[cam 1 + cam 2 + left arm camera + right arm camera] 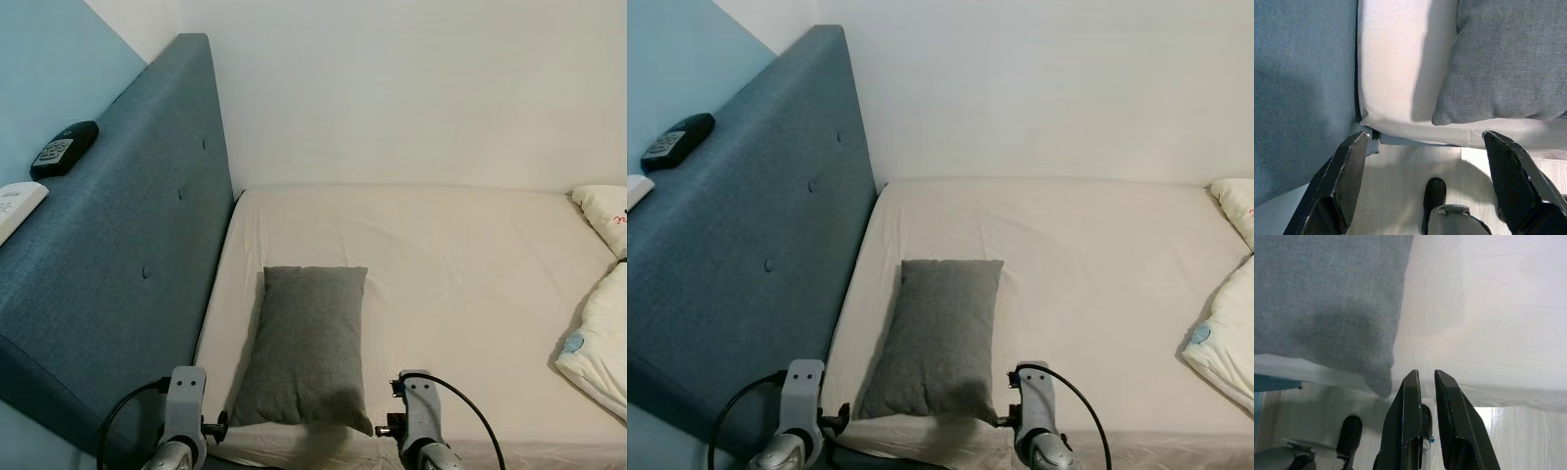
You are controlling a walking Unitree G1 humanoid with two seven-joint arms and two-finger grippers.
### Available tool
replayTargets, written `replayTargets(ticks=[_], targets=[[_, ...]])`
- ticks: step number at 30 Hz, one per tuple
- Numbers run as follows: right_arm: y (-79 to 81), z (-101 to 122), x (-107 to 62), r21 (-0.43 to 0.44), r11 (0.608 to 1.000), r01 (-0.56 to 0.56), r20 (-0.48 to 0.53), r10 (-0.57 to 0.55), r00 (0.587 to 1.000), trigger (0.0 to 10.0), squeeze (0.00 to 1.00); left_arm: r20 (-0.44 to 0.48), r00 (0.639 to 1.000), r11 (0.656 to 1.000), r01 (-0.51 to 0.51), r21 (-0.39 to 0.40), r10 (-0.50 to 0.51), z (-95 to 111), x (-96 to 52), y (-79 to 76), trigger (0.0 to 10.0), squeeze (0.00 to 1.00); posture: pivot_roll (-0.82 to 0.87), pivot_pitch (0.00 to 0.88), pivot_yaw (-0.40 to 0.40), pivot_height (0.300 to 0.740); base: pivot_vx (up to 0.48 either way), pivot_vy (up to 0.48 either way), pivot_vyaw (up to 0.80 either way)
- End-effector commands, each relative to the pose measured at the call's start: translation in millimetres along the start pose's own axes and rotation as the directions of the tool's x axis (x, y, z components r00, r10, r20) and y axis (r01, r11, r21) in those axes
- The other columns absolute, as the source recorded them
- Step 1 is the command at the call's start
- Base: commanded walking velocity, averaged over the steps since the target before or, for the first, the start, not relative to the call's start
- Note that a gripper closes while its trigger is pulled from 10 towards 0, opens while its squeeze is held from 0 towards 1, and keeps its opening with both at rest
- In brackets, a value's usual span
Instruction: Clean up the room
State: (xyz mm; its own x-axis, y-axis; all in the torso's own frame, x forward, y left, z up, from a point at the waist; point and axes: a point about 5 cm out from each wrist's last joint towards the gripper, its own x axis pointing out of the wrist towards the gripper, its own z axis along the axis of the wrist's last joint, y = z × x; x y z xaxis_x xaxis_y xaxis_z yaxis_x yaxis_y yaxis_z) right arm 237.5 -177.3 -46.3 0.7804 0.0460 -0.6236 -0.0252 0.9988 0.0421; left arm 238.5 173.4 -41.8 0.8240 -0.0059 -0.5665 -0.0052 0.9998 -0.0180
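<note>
A grey pillow [306,343] lies on the cream mattress [470,284], near its front edge and close to the blue headboard [118,245]. Both silver arms are raised just in front of the bed's near edge, one on each side of the pillow's near end. My left gripper [1425,181] is open, its fingers [1342,181] spread wide over the mattress corner and the floor, with nothing between them. My right gripper [1424,396] is slightly open with nothing between its fingers, hanging over the mattress edge beside the pillow's corner [1376,377].
A black remote [64,147] and a white remote [18,208] rest on top of the headboard. A white duvet and pillow [602,313] lie at the bed's right side. A white wall backs the bed. Pale floor [1400,191] runs along the bed's near edge.
</note>
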Motion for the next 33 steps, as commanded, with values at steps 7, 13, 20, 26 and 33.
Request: replayTargets(ticks=[7, 13, 20, 26, 33], targets=[[-0.7, -1.5, -1.1, -0.031, 0.999, 0.02, 0.027, -0.019, 0.999, 10.0, 0.0, 0.007, 1.0, 0.999, -0.007, 0.034, 0.007, -7.7, -3.3, -4.0, 10.0, 0.0, 0.0, 0.115, -0.045, 0.74, 0.0, 0.0, 0.0], [-1.6, 1.1, -0.8, -0.025, 0.999, 0.034, 0.045, -0.033, 0.998, 10.0, 0.0, 0.014, 1.0, 0.999, -0.013, 0.034, 0.013, -6.4, -2.9, -3.2, 10.0, 0.0, 0.0, 0.116, -0.038, 0.74, 0.0, 0.0, 0.0], [-2.8, 2.9, -0.5, -0.025, 0.999, 0.044, 0.06, -0.042, 0.997, 10.0, 0.0, 0.025, 1.0, 0.999, -0.015, 0.031, 0.014, -4.5, -2.3, -2.8, 10.0, 0.0, 0.0, 0.117, -0.038, 0.74, 0.0, 0.0, 0.0], [-5.5, 10.3, 1.1, -0.021, 0.998, 0.063, 0.089, -0.061, 0.994, 10.0, 0.0, 0.046, 0.999, 0.999, -0.028, 0.029, 0.027, -1.8, -1.9, -1.3, 10.0, 0.0, 0.0, 0.116, -0.041, 0.74, 0.0, 0.0, 0.0], [-8.8, 14.8, 1.9, -0.004, 0.996, 0.086, 0.103, -0.085, 0.991, 10.0, 0.0, 0.058, 0.998, 0.999, -0.032, 0.032, 0.03, -0.2, -1.9, -0.9, 10.0, 0.0, 0.0, 0.116, -0.04, 0.74, 0.0, 0.0, 0.0]])
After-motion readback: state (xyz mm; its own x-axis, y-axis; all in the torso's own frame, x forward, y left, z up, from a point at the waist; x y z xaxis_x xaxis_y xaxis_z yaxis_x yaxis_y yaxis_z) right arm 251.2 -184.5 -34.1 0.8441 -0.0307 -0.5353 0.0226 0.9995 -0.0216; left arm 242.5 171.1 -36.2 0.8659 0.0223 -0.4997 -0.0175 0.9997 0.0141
